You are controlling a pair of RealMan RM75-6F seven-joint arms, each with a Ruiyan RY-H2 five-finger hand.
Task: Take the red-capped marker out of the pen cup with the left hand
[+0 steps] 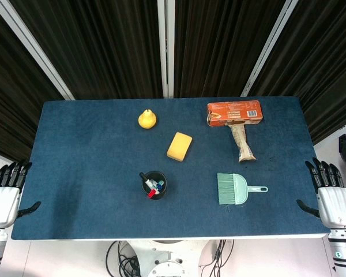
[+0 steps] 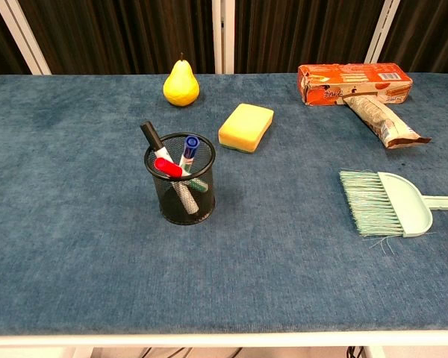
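Nearest the chest camera stands the black wire-mesh pen cup, with the red-capped marker leaning inside beside black- and blue-capped pens. Both the left hand and right hand hang off the table's sides, fingers spread, holding nothing. Best approach, I judge: descend from above, pinch only the red cap, lift straight up.

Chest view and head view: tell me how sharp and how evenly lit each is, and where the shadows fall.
Chest view: sharp and evenly lit; the cup and sponge cast only soft, short shadows on the cloth; no glare. Head view: softer, the markers in the cup small and slightly blurred; the table edges bow a little; the dark curtains show only faint folds.
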